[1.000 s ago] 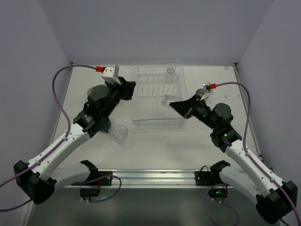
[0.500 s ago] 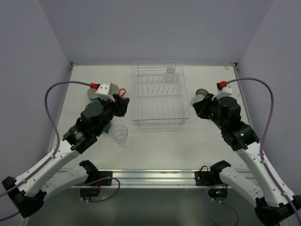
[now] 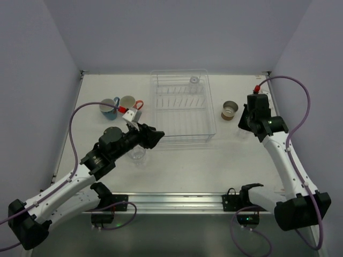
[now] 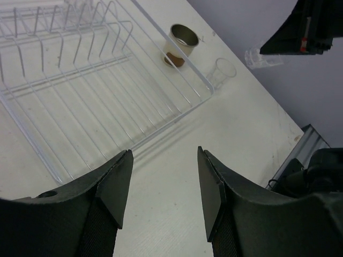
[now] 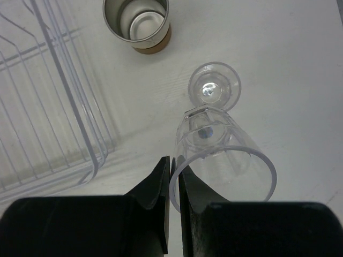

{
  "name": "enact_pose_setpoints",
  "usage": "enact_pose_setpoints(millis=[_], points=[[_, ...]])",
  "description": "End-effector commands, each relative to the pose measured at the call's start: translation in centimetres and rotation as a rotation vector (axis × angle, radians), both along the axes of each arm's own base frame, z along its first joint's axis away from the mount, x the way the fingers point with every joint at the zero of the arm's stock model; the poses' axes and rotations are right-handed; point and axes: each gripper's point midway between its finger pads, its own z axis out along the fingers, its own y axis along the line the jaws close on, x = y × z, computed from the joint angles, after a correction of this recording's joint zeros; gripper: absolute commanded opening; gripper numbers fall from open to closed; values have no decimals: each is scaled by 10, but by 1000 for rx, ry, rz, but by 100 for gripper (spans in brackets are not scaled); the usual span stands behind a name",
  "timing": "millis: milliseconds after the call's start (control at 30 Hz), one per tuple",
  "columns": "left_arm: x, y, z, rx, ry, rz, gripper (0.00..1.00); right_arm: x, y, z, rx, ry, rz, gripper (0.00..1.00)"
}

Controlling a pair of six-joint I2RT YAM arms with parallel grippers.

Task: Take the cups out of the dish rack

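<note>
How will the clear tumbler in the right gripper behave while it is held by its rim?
The held tumbler looks thin, smooth and clear, so probably light but slippery. The right gripper pinches only one spot of its rim, so it may pivot or slip. It could knock the other tumbler, seen close to its base.
</note>
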Motion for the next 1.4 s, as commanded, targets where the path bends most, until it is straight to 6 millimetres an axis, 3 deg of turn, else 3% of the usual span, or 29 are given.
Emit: enact_pose_setpoints(millis=[0, 267, 400, 733, 1000, 1367], points=[[-12, -16, 15, -79, -47, -103, 58, 17, -8, 17, -30, -8, 20, 0], [-17, -20, 8, -86, -60, -120, 58, 48, -16, -4, 3, 79, 14, 0], [-14, -18, 6, -71, -64, -103, 58, 56, -20, -24, 16, 129, 1, 0], [-13, -19, 4, -64, -65, -100, 58, 68, -24, -51, 35, 182, -3, 0], [-12, -20, 4, -65, -66, -103, 58, 62, -36, -66, -7, 225, -34, 0], [-11, -20, 2, -58, -61, -98, 58, 70, -28, -84, 22, 271, 5, 0]])
